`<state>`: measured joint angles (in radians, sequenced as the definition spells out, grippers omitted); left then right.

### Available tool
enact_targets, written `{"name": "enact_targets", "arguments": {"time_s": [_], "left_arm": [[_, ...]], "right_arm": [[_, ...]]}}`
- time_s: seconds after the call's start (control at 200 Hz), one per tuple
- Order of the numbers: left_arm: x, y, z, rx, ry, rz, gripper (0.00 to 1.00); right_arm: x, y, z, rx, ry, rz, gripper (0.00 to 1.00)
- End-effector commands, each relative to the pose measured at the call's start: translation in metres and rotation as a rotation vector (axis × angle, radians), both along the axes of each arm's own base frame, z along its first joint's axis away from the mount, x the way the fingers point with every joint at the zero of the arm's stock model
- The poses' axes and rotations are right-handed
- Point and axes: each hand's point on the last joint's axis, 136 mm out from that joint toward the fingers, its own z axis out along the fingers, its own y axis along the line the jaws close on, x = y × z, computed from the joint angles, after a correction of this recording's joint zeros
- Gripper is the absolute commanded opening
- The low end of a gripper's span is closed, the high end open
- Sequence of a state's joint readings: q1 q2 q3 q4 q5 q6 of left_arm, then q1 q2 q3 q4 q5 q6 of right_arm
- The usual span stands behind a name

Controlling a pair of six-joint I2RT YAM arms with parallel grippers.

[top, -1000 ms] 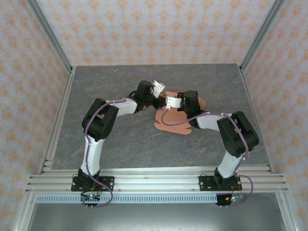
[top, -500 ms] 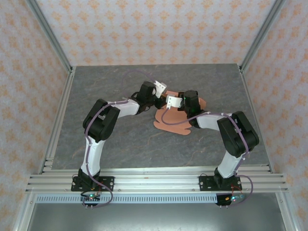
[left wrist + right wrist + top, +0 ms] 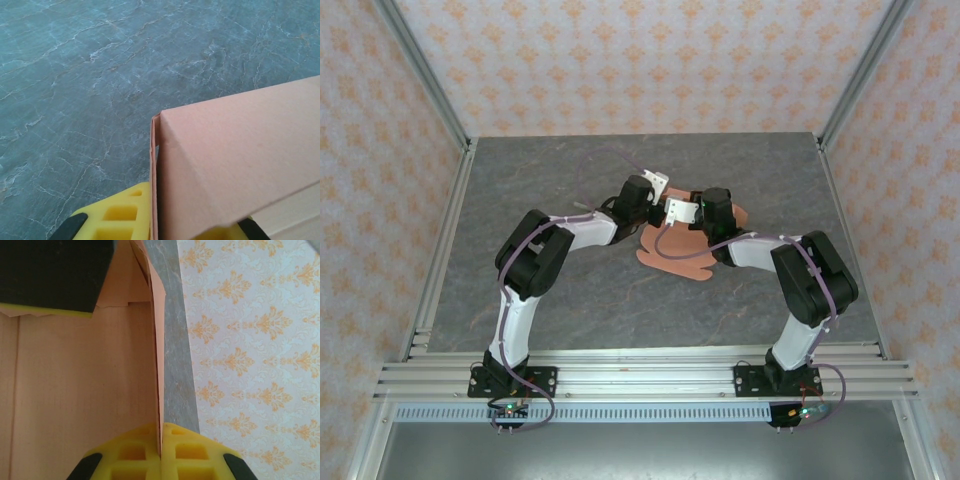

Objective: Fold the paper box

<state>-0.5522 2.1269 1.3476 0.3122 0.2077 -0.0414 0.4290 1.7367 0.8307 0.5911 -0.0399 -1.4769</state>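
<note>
Mid-fold — right gripper pinches a box wall, left gripper straddles its flap, grip unclear — next, crease it flat.

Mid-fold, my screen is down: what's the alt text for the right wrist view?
The right claw is pinched shut on a thin edge-on flap of the salmon paper box, whose card spreads leftward. Grey table and patterned wall lie to the right.
</note>
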Motion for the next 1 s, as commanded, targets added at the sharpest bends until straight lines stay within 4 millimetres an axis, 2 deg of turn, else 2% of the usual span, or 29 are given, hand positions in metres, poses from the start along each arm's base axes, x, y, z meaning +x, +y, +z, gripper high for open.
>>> {"name": "enact_targets", "arguments": {"time_s": [0.0, 0.235, 0.711, 0.996], "left_arm": [[0.017, 0.025, 0.023, -0.036, -0.058, 0.152, 0.1], [0.017, 0.037, 0.02, 0.0, -0.061, 0.268, 0.03], [0.02, 0.062, 0.013, 0.067, -0.033, 0.483, 0.0], [0.014, 0.043, 0.018, -0.027, -0.022, 0.339, 0.0]], "right_arm": [[-0.004, 0.015, 0.019, 0.052, -0.033, 0.04, 0.0], [-0.002, 0.018, 0.02, 0.063, -0.043, 0.018, 0.0], [-0.003, 0.022, 0.023, 0.079, -0.05, 0.016, 0.0], [0.001, 0.018, 0.024, 0.103, -0.052, -0.02, 0.02]]}}
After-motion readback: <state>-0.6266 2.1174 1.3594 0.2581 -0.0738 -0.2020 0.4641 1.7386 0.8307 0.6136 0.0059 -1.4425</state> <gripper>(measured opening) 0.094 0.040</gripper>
